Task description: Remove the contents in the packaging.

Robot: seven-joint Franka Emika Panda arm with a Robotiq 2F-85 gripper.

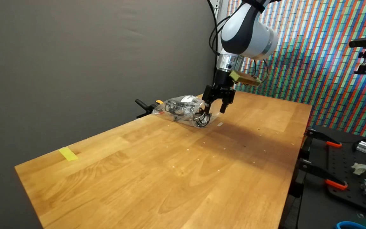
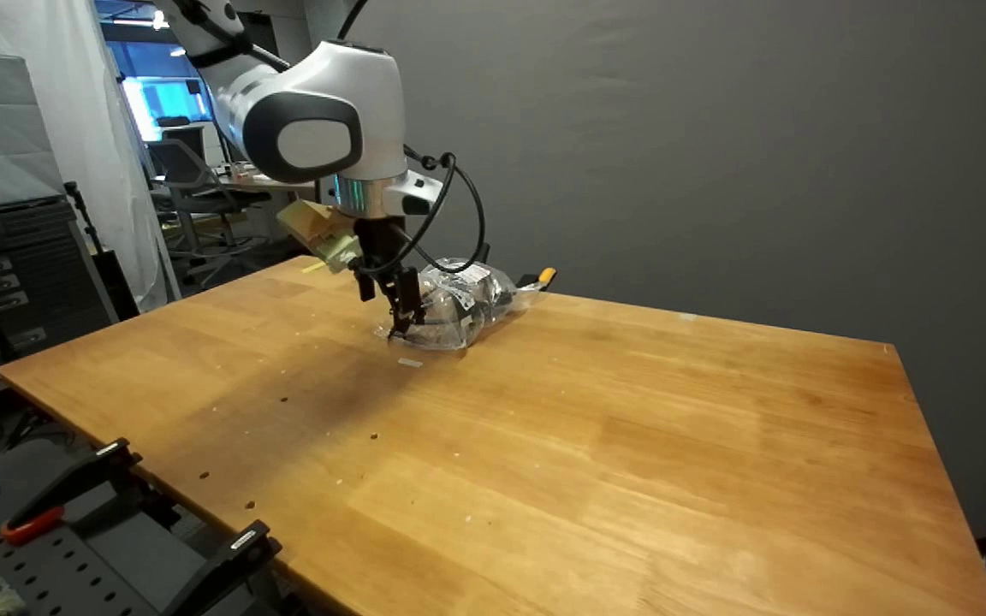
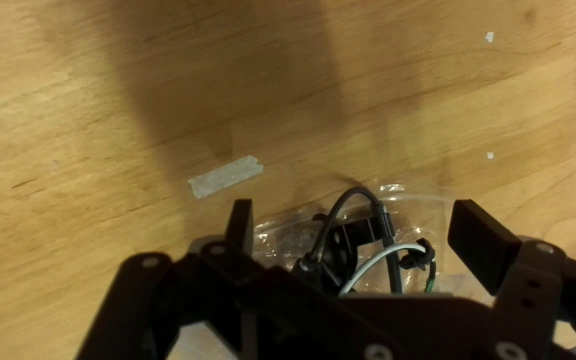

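The gripper (image 3: pixel 353 224) stands over one end of the transparent plastic bag (image 1: pixel 186 109), its fingers (image 3: pixel 483 247) spread wide and gripping nothing; the black cable-and-bracket assembly (image 3: pixel 347 250) shows between them in the wrist view. To do this step well, the jaws should probably close low on bracket (image 3: pixel 368 231) and looped cable (image 3: pixel 356 192) together, sparing the thin pale wire (image 3: pixel 383 252), then pull out slowly so the slack film slips off. Whether the fingertips are inside the film or above it cannot be told, nor where the bag's mouth is. The bag rests on the wooden tabletop (image 2: pixel 630 479) near the edge by the grey backdrop (image 2: pixel 673 154), puffed, crinkled and glinting; the cable, likely springy, arches beside the dark bracket.
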